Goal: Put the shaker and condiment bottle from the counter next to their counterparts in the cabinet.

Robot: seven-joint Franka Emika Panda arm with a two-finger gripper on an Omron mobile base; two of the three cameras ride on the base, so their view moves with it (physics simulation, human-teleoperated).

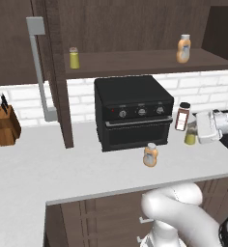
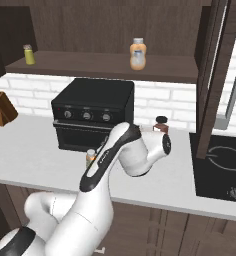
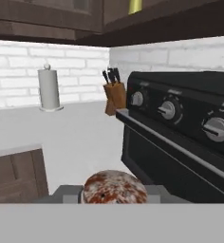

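Two shakers (image 1: 74, 58) (image 1: 190, 136), two orange bottles (image 1: 183, 48) (image 1: 150, 155), one dark jar (image 1: 182, 116).

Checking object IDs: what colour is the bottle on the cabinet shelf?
Orange, with a pale cap: the condiment bottle counterpart on the cabinet shelf, clearest in the right base view.

Even, flat rendered light; faint soft shadows; no glare; hand view slightly soft.
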